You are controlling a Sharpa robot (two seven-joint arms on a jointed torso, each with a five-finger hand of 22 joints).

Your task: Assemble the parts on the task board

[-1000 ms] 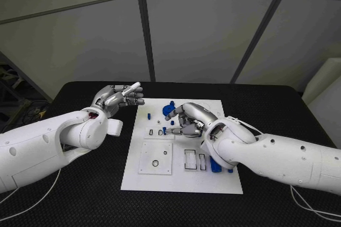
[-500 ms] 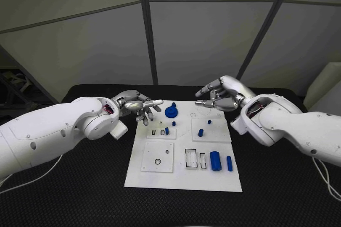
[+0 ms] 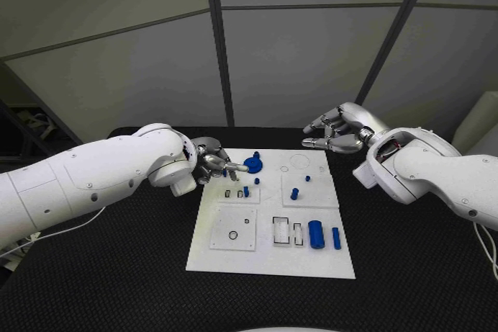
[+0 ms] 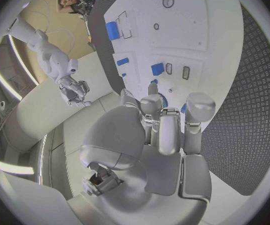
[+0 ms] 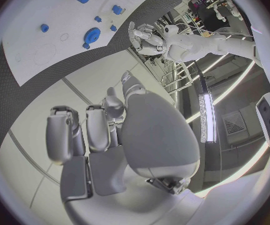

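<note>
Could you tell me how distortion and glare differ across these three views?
Head view: straight edges, the task board evenly lit, no glare. Left wrist view: fisheye bends the board's edges. Right wrist view: same bending, plus bright ceiling light strips glaring behind the right robot hand.

Near half of the white board is wide open for reaching in. Up top it's tighter: the left hand hangs over the left edge beside the blue gear, and the right hand floats past the far right corner.

Head camera looks down on the task board; both wrist cameras (behind their palms) share it.
</note>
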